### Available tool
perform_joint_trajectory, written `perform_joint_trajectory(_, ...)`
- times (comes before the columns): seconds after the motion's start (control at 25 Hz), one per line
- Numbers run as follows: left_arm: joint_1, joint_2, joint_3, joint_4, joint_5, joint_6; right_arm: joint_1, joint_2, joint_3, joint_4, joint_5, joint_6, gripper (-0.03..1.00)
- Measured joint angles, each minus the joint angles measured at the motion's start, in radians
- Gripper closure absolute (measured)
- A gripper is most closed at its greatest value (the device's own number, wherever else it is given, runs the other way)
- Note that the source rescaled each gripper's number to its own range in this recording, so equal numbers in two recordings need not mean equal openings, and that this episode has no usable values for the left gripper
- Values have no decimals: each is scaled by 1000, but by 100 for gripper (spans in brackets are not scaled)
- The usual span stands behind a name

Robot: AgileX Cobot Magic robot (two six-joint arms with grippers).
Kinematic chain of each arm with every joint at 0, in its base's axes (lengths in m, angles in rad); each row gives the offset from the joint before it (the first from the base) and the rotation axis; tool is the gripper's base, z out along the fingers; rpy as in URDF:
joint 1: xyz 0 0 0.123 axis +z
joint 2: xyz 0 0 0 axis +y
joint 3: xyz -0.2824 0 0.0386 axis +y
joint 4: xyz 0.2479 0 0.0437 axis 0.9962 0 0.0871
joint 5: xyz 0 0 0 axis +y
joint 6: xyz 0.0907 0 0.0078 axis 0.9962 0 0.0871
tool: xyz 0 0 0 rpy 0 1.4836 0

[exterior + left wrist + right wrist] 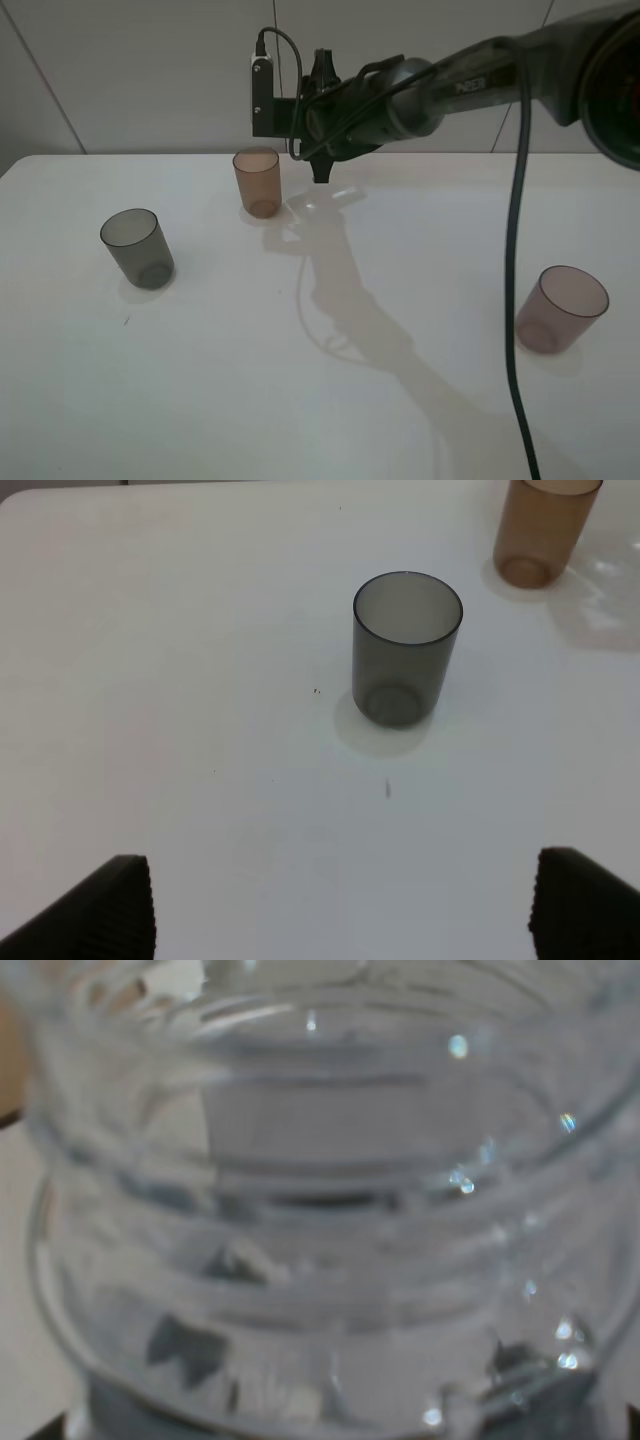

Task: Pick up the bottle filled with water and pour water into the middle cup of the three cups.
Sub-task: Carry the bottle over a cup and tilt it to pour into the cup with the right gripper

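**Bottle lifted beside the middle cup; pour not yet shown**

Clear ribbed plastic fills the right wrist view from edge to edge: the bottle (330, 1220), so close to the lens that its threaded neck and shoulders blur. The jaws themselves are out of sight there. Since the right gripper (300, 130) hangs above the table (300, 400) with the bottle pressed up against its camera, I judge it closed on the bottle. In the high view the bottle's colourless body cannot be made out against the dark gripper. Only a patch of bright glints on the table beneath hints at it.

That gripper sits near the far edge, just beside the middle cup (257, 180) on the side toward the right edge, and higher than its rim. The cup stands upright. No stream of water shows, and whether anything is in the cup cannot be told.

The left gripper (340, 910) is spread wide and holds nothing, its two dark fingertips at the corners of its own view. It looks down on the grey tumbler (405, 650), which stands upright toward the left edge. The pinkish-mauve tumbler (560, 308) stands well apart, toward the right edge.

By my reading, the pick-up is done and the carry is nearly done. What is left is to bring the bottle's mouth over the orange-brown rim and tip it.
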Motion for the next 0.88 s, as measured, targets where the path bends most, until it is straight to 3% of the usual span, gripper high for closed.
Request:
perform_joint_trajectory(0.36, 0, 0, 0, 0, 0, 0, -1, 20, -24, 0, 31, -6, 97)
perform_joint_trajectory(0.88, 0, 0, 0, 0, 0, 0, 2, 30, -29, 0, 34, -181, 97)
